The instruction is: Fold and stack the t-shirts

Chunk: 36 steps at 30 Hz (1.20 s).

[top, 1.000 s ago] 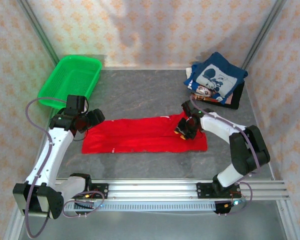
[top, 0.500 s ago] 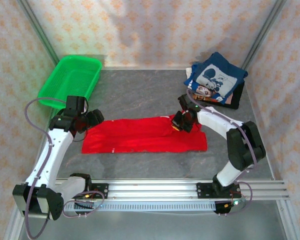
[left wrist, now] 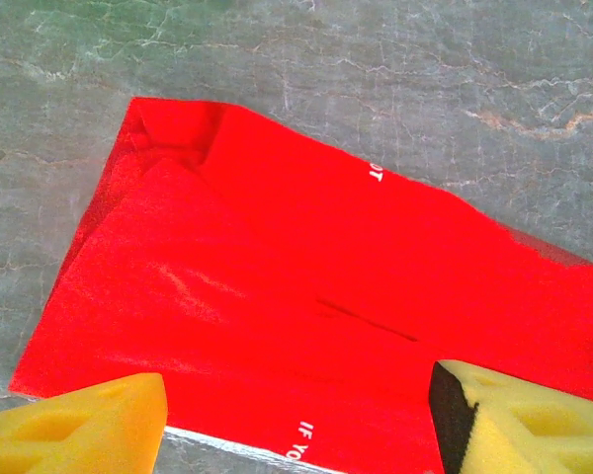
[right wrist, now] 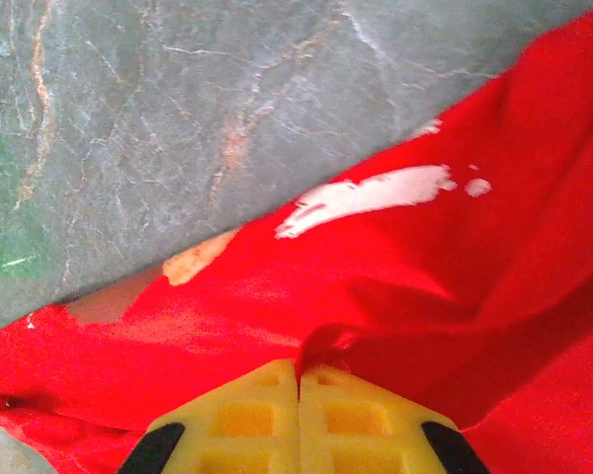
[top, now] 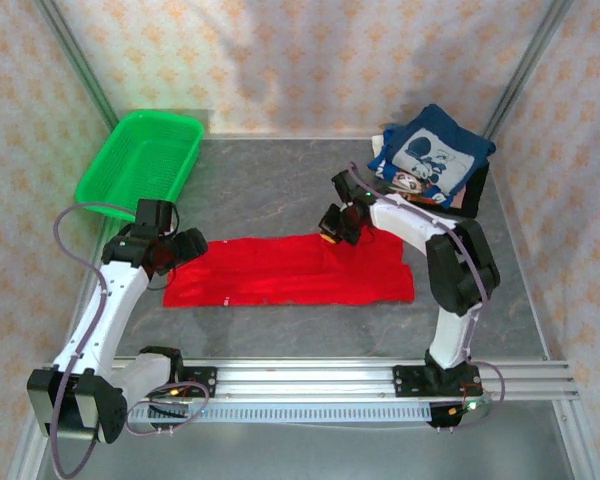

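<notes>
Our right gripper (top: 337,228) (right wrist: 298,380) is pressed shut, its 2 yellow pads (right wrist: 247,415) meeting on a raised fold of the red t-shirt (top: 290,270) (right wrist: 425,267) (left wrist: 277,286) at the upper edge of the cloth, a little right of centre in the top view. We see our left gripper (top: 185,247) (left wrist: 296,410) hovering with its jaws wide apart over the left end of the same shirt, gripping nothing. The red t-shirt lies as 1 long folded strip across the middle of the grey table (top: 270,180), mostly flat, with a crease running along it and rumpled only where the right gripper pinches it. White print flecks and a tan patch show near that pinch in the right wrist view, and small white lettering sits along the lower edge in the left wrist view. The stack of folded t-shirts (top: 430,175) sits in the upper right of the top view, close to the corner post, with a navy t-shirt (top: 435,150) bearing a white cartoon print on top. A green basket (top: 163,114) stands in the upper left, well apart from the red strip. Bare table lies open between basket and stack above the strip, and a narrower bare band runs below it down to the metal rail (top: 310,375) at the bottom.
</notes>
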{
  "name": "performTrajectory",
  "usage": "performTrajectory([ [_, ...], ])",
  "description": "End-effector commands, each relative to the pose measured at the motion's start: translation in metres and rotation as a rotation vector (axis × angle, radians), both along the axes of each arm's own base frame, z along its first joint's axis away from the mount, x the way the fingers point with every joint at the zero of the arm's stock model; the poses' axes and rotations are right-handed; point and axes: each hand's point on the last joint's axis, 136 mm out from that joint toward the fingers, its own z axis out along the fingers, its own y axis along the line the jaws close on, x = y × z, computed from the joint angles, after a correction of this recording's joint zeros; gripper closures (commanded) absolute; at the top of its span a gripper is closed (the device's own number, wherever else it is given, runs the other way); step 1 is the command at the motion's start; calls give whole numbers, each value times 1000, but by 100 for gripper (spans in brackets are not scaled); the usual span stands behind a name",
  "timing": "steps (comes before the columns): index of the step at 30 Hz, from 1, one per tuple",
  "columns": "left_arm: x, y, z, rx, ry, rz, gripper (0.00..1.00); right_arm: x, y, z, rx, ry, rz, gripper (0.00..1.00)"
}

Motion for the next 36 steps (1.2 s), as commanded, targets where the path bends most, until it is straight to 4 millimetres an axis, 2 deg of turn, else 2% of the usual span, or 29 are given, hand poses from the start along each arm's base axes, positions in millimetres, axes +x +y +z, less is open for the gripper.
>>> performTrajectory([
  [1, -9, 2, -7, 24, 19, -1, 28, 2, 13, -7, -6, 15, 48, 100],
  [4, -13, 1, -14, 17, 33, -2, 28, 8, 18, -13, -8, 21, 53, 99],
  [5, -14, 1, -16, 19, 37, -1, 28, 9, 20, -16, -7, 27, 56, 96],
  [9, -20, 2, -26, 23, 59, 1, 28, 13, 27, -12, 20, 14, 70, 66],
  [11, -23, 2, -30, 22, 70, 7, 28, 13, 25, -4, 18, -11, 70, 55],
  [13, -24, 2, -31, 19, 77, 11, 28, 11, 20, 12, 15, -54, 72, 50],
  [16, -23, 1, -34, 14, 81, 7, 28, 1, 1, 38, -15, -115, 47, 42],
  [20, -23, 0, -42, 13, 115, 1, 28, -31, -48, 49, -125, -115, -21, 37],
  [23, -19, -3, -51, 17, 148, -15, 28, -56, -81, 40, -193, -112, -66, 30],
  [25, -16, -5, -57, 24, 173, -33, 28, -69, -94, 26, -201, -93, -92, 29],
  [29, -10, -9, -70, 90, 251, -76, 29, -82, -105, 2, -208, -80, -141, 27],
  [36, 1, -9, -92, 127, 322, -98, 35, -85, -116, -26, -258, -55, -198, 30],
])
